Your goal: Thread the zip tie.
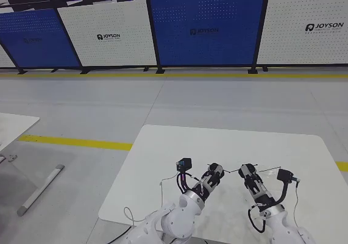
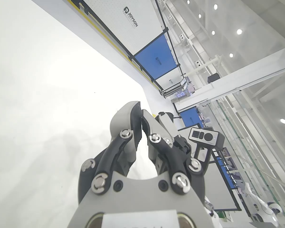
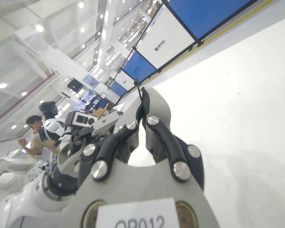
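As both hang over the middle of the table | right gripper [image 3: 144, 96] pinches zip tie [image 3: 138, 90] | left gripper [image 2: 141, 117] clenched.

The right gripper [image 3: 143, 96] is clamped on a thin black zip tie [image 3: 138, 88]. The tie's square head protrudes just beyond the fingertips. The white table [image 3: 228, 119] extends beyond the gripper.

Our left arm [image 1: 189, 204] and right arm [image 1: 264, 194] lie stretched forward side by side, wrists close, both pointing away from us. Our left gripper [image 2: 141, 119] has its pads pressed together, with nothing visible between them. Our right gripper [image 3: 143, 100] is clamped on the zip tie [image 3: 138, 87], whose head pokes past the fingertips.
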Action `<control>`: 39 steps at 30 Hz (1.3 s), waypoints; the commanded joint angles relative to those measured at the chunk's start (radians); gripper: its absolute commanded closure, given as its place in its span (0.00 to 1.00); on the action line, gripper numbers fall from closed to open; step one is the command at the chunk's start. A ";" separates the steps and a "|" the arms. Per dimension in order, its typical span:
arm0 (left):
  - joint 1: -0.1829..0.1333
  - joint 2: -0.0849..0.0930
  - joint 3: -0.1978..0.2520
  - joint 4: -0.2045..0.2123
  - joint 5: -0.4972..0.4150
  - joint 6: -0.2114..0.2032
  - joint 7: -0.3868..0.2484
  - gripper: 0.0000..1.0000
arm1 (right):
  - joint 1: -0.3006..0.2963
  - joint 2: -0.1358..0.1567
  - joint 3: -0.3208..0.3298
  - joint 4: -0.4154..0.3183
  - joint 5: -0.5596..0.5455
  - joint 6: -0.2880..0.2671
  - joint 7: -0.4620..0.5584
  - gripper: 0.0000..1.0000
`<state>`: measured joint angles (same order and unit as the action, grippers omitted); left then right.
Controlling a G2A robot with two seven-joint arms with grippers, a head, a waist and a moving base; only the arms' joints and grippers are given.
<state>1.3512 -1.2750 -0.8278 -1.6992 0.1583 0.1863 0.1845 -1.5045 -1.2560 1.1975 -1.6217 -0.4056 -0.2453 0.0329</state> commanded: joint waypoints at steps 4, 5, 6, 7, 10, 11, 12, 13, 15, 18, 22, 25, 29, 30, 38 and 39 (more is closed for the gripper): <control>0.000 0.000 0.000 0.000 0.000 0.000 0.000 1.00 | 0.005 -0.002 -0.006 0.004 -0.005 0.009 0.010 1.00; 0.000 0.000 0.000 0.000 0.000 0.000 0.000 1.00 | 0.005 -0.003 -0.007 0.005 -0.006 0.010 0.011 1.00; 0.000 0.000 0.000 0.000 0.000 0.000 0.000 1.00 | 0.006 -0.003 -0.008 0.007 -0.007 0.011 0.011 1.00; 0.000 0.000 0.000 0.000 0.000 0.000 0.000 1.00 | 0.007 -0.004 -0.009 0.008 -0.008 0.012 0.012 1.00; 0.000 0.000 0.000 0.000 0.000 0.000 0.000 1.00 | 0.008 -0.005 -0.010 0.009 -0.009 0.013 0.013 1.00; 0.000 0.000 0.000 0.000 0.000 0.000 0.000 1.00 | 0.008 -0.005 -0.010 0.009 -0.010 0.013 0.013 1.00; 0.000 0.000 0.000 0.000 0.000 0.000 0.000 1.00 | 0.007 -0.006 -0.010 0.008 -0.011 0.012 0.013 1.00; 0.000 0.000 0.000 0.000 0.000 0.000 0.000 1.00 | 0.006 -0.006 -0.009 0.006 -0.012 0.011 0.012 1.00; 0.000 0.000 0.000 0.000 0.000 0.000 0.000 1.00 | 0.002 -0.006 -0.008 0.003 -0.014 0.008 0.013 1.00; 0.000 0.000 0.000 0.000 0.000 0.000 0.000 1.00 | -0.001 -0.006 -0.005 0.000 -0.016 0.006 0.015 1.00; 0.000 0.000 0.000 0.000 0.000 0.000 0.000 1.00 | -0.002 -0.007 -0.006 0.001 -0.016 0.000 0.018 1.00; 0.000 0.000 0.000 0.000 0.000 0.000 0.000 1.00 | 0.008 -0.009 -0.011 0.018 -0.023 -0.006 0.015 1.00; 0.000 0.000 0.000 0.000 0.000 0.000 0.000 1.00 | 0.021 -0.010 -0.021 0.040 -0.049 -0.025 0.016 1.00; 0.000 0.000 0.000 0.000 0.000 0.000 0.000 1.00 | 0.021 -0.010 -0.021 0.040 -0.049 -0.025 0.016 1.00; 0.002 0.000 -0.001 0.001 -0.004 -0.005 -0.002 1.00 | 0.021 -0.010 -0.021 0.040 -0.049 -0.025 0.016 1.00; 0.003 -0.001 -0.002 0.002 -0.006 -0.009 -0.005 1.00 | 0.019 -0.011 -0.019 0.037 -0.040 -0.026 0.008 1.00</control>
<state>1.3530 -1.2754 -0.8289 -1.6981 0.1553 0.1817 0.1823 -1.4841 -1.2666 1.1772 -1.5827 -0.4528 -0.2701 0.0475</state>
